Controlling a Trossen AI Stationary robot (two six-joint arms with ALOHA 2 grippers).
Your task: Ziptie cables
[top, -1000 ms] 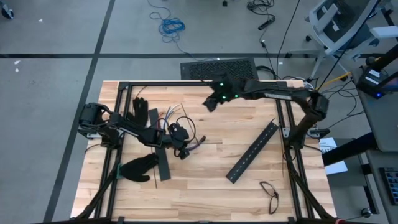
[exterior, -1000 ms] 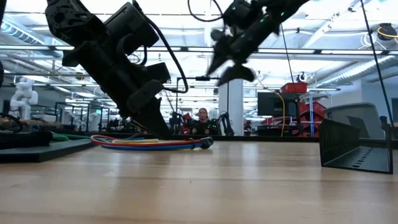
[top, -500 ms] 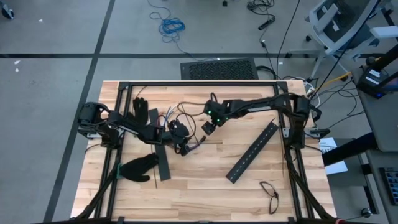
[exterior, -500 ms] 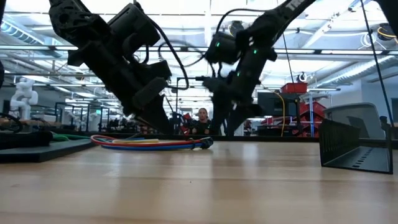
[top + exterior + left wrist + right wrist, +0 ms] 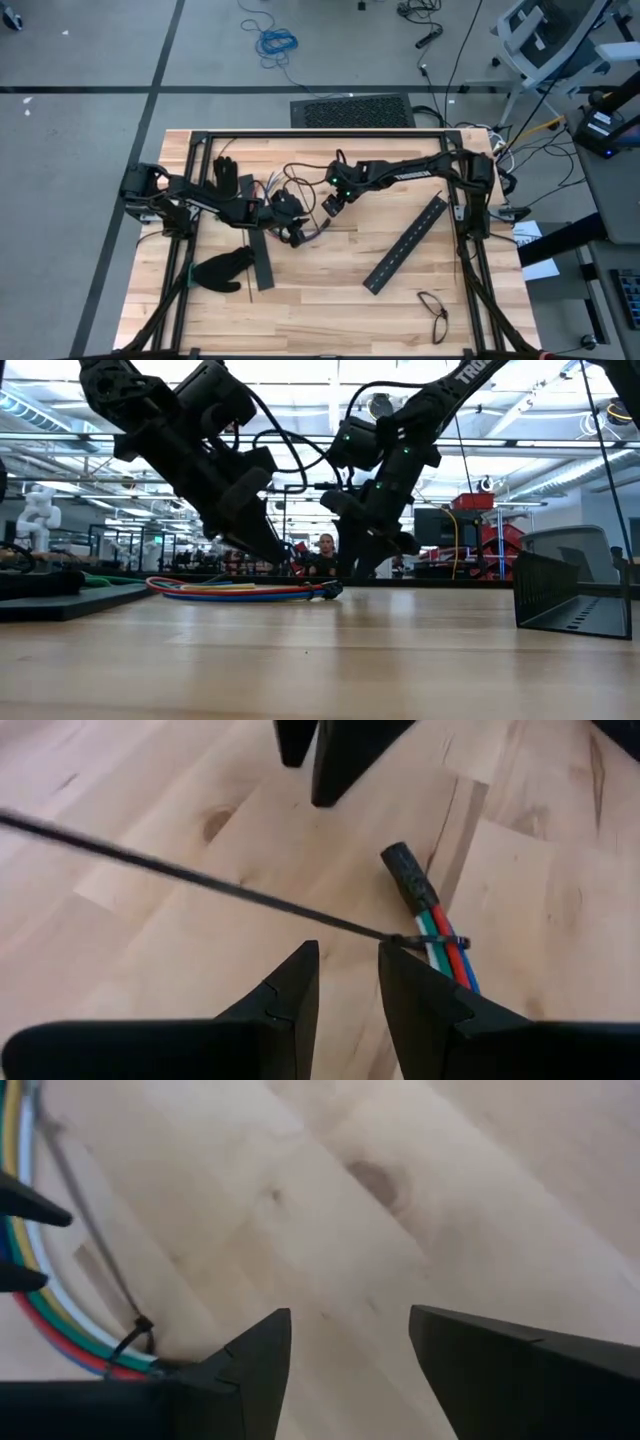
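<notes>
1. a second ago the right gripper [image 5: 328,203] was high over the far edge of the table [image 5: 330,300]; it has since swung in and down, and now sits low, just right of the cables [image 5: 240,591] near the table's middle.
2. its fingers have narrowed on the way but are released, with bare wood showing between them – nothing grasped.
3. the left gripper [image 5: 297,232] has barely shifted; it hangs over the bundle's near end. its claw is narrowly parted, with the ziptie [image 5: 200,885] reaching its tips – i cannot tell whether it is pinched.
4. meaning, as i judge it: one ziptie is already looped round the bundle near its black-capped end, its long tail sticking out, and the right gripper looks to be arriving to take that tail or steady the wires for tightening.
5. count – one cable bundle of about four coloured wires; one ziptie visible on it; one black slotted bar; one plain dark flat bar; two black gloves [image 5: 222,270]; one pair of glasses [image 5: 433,312].
</notes>
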